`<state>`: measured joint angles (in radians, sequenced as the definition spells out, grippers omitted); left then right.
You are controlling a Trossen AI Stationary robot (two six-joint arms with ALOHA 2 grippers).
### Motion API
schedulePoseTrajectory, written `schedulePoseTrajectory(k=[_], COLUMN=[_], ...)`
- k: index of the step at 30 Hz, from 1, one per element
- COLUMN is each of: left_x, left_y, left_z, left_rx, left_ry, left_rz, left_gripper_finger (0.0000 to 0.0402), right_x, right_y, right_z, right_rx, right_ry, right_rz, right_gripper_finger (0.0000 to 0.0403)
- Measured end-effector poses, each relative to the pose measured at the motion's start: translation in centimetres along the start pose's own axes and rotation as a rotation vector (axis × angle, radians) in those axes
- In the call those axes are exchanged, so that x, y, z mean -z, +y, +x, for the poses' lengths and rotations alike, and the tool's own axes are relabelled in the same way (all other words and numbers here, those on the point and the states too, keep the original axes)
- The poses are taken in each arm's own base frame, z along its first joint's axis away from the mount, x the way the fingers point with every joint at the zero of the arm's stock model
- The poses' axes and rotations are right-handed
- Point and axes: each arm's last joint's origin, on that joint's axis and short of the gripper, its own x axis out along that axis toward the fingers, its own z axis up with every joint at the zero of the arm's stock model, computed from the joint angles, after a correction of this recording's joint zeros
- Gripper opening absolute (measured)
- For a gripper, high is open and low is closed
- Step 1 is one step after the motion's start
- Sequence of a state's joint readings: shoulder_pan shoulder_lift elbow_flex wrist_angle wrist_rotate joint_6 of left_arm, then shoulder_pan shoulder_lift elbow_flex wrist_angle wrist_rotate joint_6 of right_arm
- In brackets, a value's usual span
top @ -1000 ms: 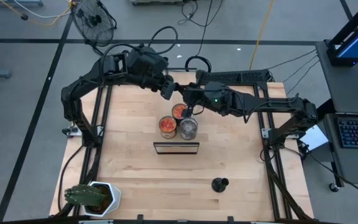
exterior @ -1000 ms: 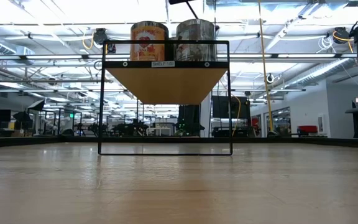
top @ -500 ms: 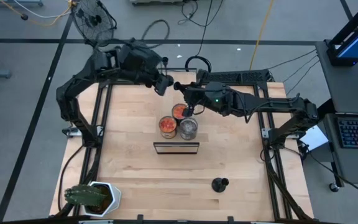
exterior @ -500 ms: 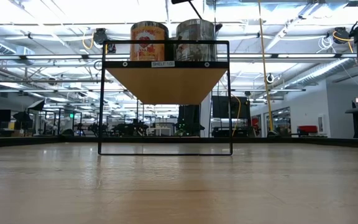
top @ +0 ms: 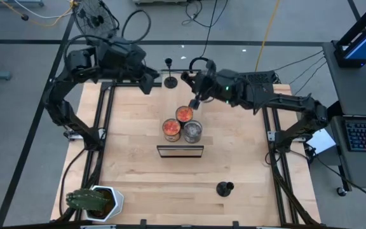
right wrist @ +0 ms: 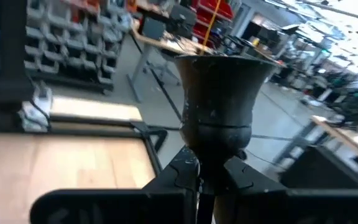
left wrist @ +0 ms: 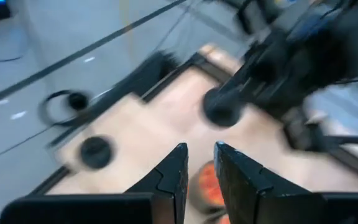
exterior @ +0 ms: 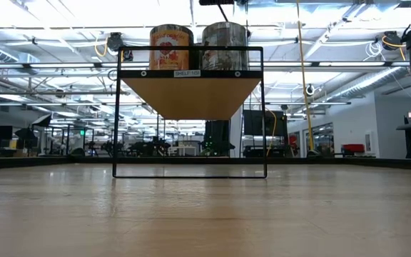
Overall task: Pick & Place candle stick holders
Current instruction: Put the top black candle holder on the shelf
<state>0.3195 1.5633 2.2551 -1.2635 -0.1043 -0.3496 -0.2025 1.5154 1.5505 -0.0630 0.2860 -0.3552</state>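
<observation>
Right gripper point(right wrist: 199, 177) squeezes a dark, cup-topped metal holder point(right wrist: 219, 106) by its thin stem.
Left gripper point(left wrist: 199, 165) hangs empty, fingers a little apart. Another black holder point(top: 169, 79) stands at the wood table's point(top: 132, 165) far edge.

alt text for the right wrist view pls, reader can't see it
The right hand is shut on the thin stem of a dark candle stick holder, which rises upright and fills mid-frame. Behind lie the wooden table and a blurred workshop.
</observation>
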Motion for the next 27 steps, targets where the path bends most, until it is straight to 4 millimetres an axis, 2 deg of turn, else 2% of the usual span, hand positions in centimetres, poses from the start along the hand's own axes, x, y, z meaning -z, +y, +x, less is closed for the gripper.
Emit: schedulePoseTrajectory(k=[5, 12, 22, 27], left_x=[0.9, 2.0, 2.6, 2.5], left_y=[0.7, 0.9, 2.2, 3.0], left_z=[0.1, 2.4, 4.9, 5.6], left_rx=[-0.142, -0.188, -0.236, -0.243], left_ry=[0.050, 0.125, 0.149, 0.110], left_rz=[0.004, 0.032, 0.016, 0.041], left_gripper_finger=[0.0088, 0.0088, 0.0088, 0.0088], right_x=[0.4, 1.9, 7.7, 9.6], right_y=[-3.1, -6.8, -8.5, -8.7], right_z=[0.7, 1.8, 2.7, 2.6], right_rx=[-0.028, -0.080, -0.109, -0.083], right_ry=[-0.084, -0.155, -0.246, -0.241], right_rz=[0.106, 0.243, 0.384, 0.384], right_gripper_finger=[0.0011, 0.0011, 0.0011, 0.0011])
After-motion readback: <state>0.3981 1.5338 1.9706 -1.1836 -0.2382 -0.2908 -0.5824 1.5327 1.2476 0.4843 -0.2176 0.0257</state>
